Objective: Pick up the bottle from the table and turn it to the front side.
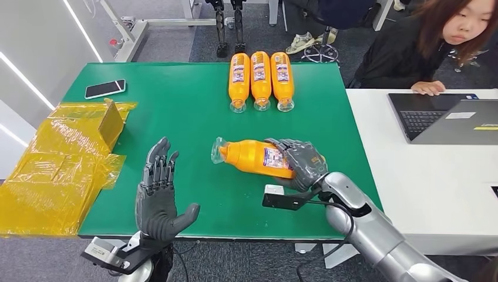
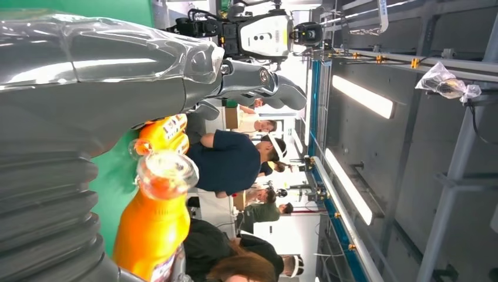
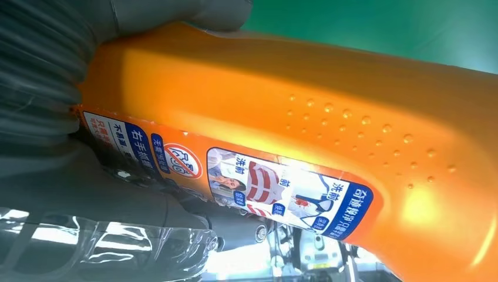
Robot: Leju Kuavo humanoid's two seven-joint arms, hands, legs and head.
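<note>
My right hand (image 1: 299,161) grips the wide end of the orange bottle (image 1: 252,157) lying sideways over the green worktop (image 1: 188,111), while my left hand (image 1: 157,194) is spread wide, holding nothing.

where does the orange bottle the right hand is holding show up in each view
Head view: held bottle lies sideways at table centre, right hand around its base.
Left wrist view: bottle low, cap end nearest the camera.
Right wrist view: bottle spans the frame.
Shared landmark: green table.
</note>
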